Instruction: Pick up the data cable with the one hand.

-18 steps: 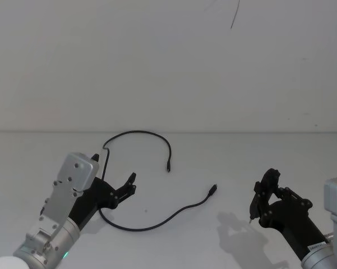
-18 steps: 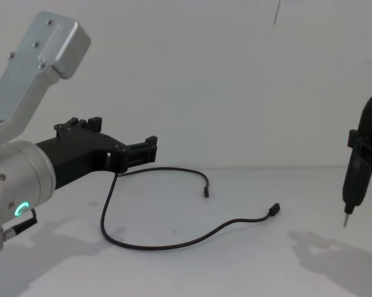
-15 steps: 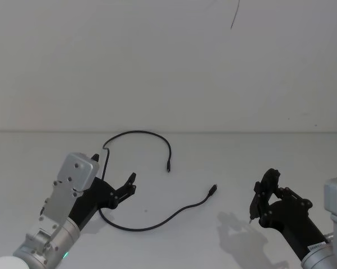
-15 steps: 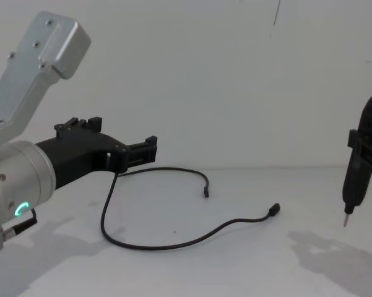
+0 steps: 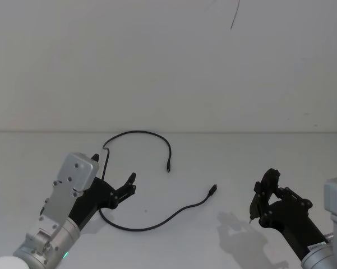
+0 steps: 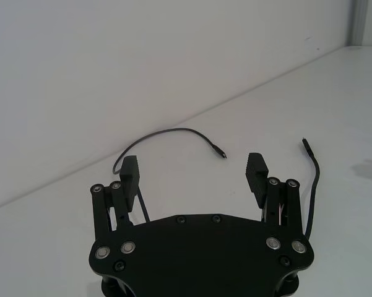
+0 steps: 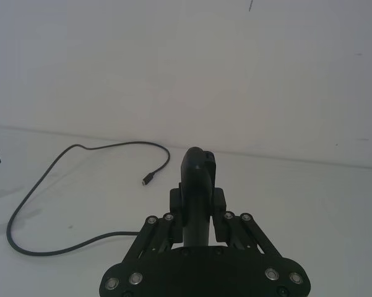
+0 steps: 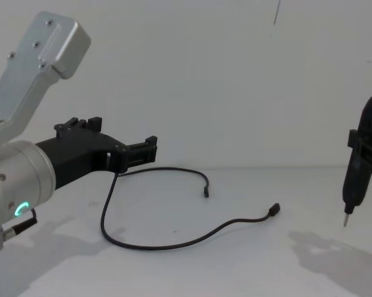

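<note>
Cable (image 5: pixel 141 132): black, lying in a loose loop.
Left gripper (image 5: pixel 131 184): fingers spread, over cable's left bend.
Right gripper (image 5: pixel 263 193): clamped on pointed tool (image 8: pixel 354 185), well right of cable.

The data cable (image 5: pixel 140 132), left hand (image 6: pixel 192 166) and tool (image 7: pixel 198 179) are black, the ring (image 8: pixel 21 209) green, the table (image 5: pixel 241 162) white.

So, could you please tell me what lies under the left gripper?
A bend of the data cable runs beneath the left gripper, jaws open above the table. The stretch under its body is covered. The right gripper, shut on a pointed tool, sits apart.
</note>
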